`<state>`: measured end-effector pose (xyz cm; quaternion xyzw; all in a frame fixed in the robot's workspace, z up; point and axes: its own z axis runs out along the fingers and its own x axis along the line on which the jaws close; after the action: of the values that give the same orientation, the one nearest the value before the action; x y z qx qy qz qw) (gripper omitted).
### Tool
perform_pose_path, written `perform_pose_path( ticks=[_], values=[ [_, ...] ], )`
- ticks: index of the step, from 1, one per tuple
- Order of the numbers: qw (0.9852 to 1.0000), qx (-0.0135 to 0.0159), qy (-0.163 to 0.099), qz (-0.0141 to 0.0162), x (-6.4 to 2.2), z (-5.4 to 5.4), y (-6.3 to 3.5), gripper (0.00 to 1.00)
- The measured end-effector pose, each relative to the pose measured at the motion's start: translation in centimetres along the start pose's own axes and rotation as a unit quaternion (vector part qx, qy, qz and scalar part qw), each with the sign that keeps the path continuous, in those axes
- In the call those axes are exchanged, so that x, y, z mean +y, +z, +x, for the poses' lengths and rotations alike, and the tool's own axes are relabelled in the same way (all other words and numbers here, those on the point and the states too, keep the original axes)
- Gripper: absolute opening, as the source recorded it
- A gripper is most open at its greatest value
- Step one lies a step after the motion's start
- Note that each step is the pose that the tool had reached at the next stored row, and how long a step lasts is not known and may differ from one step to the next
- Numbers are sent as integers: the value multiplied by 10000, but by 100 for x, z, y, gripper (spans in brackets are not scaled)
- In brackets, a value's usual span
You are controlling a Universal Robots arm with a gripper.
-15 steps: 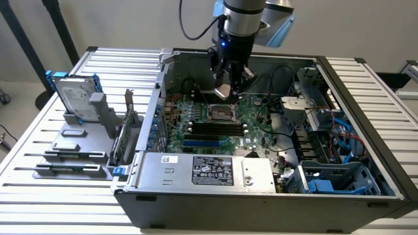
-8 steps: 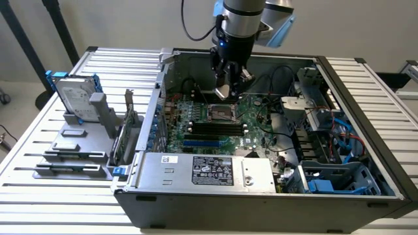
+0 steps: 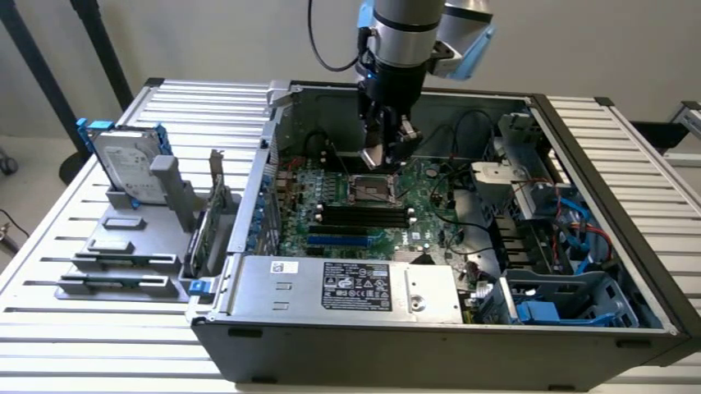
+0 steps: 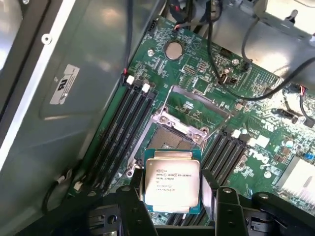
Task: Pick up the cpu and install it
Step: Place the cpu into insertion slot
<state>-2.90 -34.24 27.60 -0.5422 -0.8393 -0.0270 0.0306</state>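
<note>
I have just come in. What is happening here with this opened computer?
A robot arm's gripper hangs inside an open computer case, over the green motherboard. It holds the cpu flat between its two black fingers, printed side up. The cpu is close over the empty socket, whose metal frame stands open. The chip is not yet seated in it.

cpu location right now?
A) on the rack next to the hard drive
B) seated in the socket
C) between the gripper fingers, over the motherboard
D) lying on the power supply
C: the cpu is clamped in the gripper over the board, and the socket beside it is bare.
</note>
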Motion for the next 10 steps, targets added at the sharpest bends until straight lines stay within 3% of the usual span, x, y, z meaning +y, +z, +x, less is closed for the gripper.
perform_pose_path(
  ticks=[5, 10],
  values=[
    [9990, -5, 451, -37, 0, -4, 46, 55],
    [9959, -11, 906, -73, -1, -8, 97, 55]
  ],
)
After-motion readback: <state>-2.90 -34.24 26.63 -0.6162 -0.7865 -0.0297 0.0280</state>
